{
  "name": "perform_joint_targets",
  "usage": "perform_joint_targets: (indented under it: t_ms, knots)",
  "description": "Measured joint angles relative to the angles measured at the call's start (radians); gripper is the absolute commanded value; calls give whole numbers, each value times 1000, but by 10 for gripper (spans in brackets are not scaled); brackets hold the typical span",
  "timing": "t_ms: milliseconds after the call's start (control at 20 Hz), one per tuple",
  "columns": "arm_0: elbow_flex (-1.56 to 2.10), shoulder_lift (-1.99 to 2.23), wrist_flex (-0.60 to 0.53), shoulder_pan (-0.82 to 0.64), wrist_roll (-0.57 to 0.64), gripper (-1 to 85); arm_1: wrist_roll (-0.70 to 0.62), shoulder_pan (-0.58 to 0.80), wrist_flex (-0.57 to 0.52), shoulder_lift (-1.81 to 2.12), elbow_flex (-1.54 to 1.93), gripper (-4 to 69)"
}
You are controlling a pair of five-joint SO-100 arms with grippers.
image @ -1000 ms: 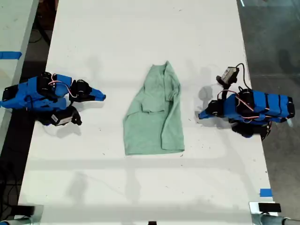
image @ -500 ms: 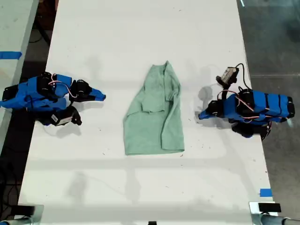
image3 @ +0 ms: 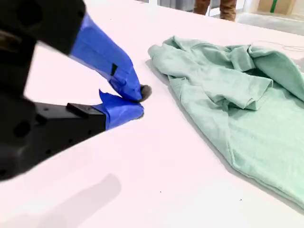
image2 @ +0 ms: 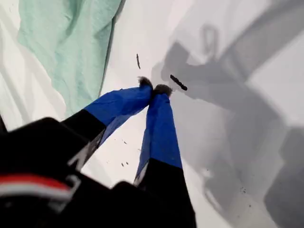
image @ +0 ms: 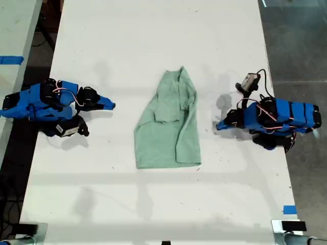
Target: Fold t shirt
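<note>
The pale mint-green t shirt lies flat in the middle of the white table, its sides folded inward and its narrow collar end toward the exterior view's top. My first gripper rests on the table at the exterior view's right, shut and empty, a short gap from the shirt's edge. In the first wrist view its tips meet beside the shirt. My second gripper lies at the exterior view's left, shut on nothing. The second wrist view shows its closed tips apart from the shirt.
A blue tape mark sits near the table's corner at the exterior view's lower right. Another tape strip is on a neighbouring surface at the exterior view's left. Dark floor borders the table at the exterior view's right.
</note>
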Motion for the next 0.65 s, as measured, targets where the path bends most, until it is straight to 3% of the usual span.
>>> perform_joint_targets:
  t_ms: [650]
  knots:
    - [0,0,11,5,0,1,-26,-2,-2,0,2,16]
